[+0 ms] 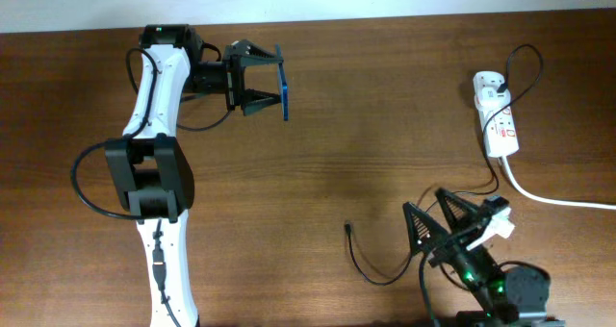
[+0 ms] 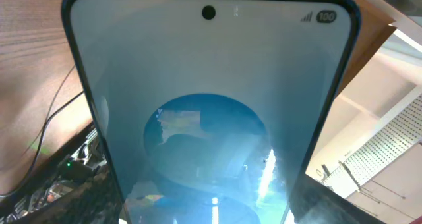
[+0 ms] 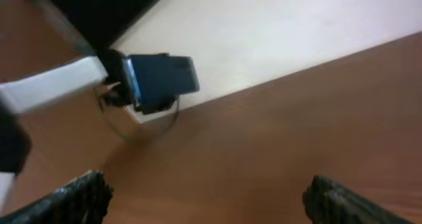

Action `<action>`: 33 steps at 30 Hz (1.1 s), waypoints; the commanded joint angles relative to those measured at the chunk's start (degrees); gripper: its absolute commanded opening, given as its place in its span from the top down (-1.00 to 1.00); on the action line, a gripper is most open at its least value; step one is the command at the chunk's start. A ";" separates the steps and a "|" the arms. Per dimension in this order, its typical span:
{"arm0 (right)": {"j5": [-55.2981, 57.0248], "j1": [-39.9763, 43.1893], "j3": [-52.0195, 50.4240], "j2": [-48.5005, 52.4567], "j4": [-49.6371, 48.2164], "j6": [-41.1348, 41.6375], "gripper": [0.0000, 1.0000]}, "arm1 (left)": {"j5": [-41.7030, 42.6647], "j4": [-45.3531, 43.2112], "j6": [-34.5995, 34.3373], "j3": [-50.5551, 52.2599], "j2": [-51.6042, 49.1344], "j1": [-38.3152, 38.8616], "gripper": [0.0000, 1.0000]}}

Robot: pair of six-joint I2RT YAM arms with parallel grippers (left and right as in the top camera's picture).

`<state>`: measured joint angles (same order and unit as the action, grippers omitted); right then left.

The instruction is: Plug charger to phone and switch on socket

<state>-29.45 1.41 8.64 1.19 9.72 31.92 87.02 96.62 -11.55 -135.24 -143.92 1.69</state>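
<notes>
My left gripper point(image 1: 264, 82) is shut on the phone point(image 1: 284, 88) and holds it on edge above the table at the back left. The phone's pale grey screen with a darker blue oval fills the left wrist view point(image 2: 211, 112). The phone also shows far off in the right wrist view point(image 3: 161, 79). The charger's plug tip point(image 1: 347, 229) lies on the table, and its thin black cable point(image 1: 380, 274) loops towards my right arm. My right gripper point(image 1: 428, 210) is open and empty, to the right of the plug tip. The white socket point(image 1: 498, 115) lies at the right.
The socket's thick white cord point(image 1: 558, 200) runs off to the right edge. A thin black cable point(image 1: 527, 67) arcs over the socket's top end. The left arm's body point(image 1: 154, 173) stretches down the left side. A pale wall borders the table's far edge.
</notes>
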 commanded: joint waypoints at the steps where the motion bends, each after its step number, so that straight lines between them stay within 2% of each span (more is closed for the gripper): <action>1: 11.26 -0.17 12.79 3.39 13.38 -12.00 -0.97 | 3.17 0.13 0.72 -1.36 0.04 -0.26 -0.58; 3: 18.49 -0.17 21.07 8.33 24.28 -13.51 -0.97 | 3.17 0.13 0.07 -1.38 0.04 -0.31 -0.60; 6: 20.61 -0.20 29.44 15.65 32.20 -13.49 -0.97 | 3.17 0.13 -0.57 -1.38 0.04 -0.33 -0.61; 10: 9.94 -0.28 32.79 21.59 30.80 -13.05 -0.97 | 3.17 0.13 -1.77 -1.38 0.04 -0.33 -0.61; 13: 7.37 -0.28 32.81 23.19 30.45 -13.03 -0.97 | 3.17 0.13 -3.10 -1.38 0.04 -0.33 -0.61; 15: 9.97 -0.28 32.85 23.91 32.74 -12.59 -0.97 | 3.17 0.13 -4.15 -1.38 0.04 -0.33 -0.61; 17: 15.43 -0.28 32.96 24.63 35.80 -11.74 -0.85 | 3.17 0.13 -4.72 -1.38 0.04 -0.37 -0.61; 21: 18.60 -0.28 36.06 27.85 40.37 -11.74 -0.94 | 3.17 0.13 -5.05 -1.38 0.04 -0.37 -0.62; 27: 21.31 -0.68 49.24 39.69 49.64 -12.24 -0.92 | 3.17 0.13 -5.22 -1.38 0.04 -0.37 -0.63; 31: 21.14 -7.74 61.51 50.69 53.90 -15.82 -0.85 | 3.17 0.13 -5.77 -1.38 0.04 -0.37 -0.63; 33: 21.20 -16.68 69.33 59.12 55.36 -16.70 -0.85 | 3.17 0.13 -5.75 -1.38 0.04 -0.37 -0.64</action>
<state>-8.51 -5.69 68.66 51.57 64.01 17.69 87.15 96.64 -16.95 -135.24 -143.92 1.69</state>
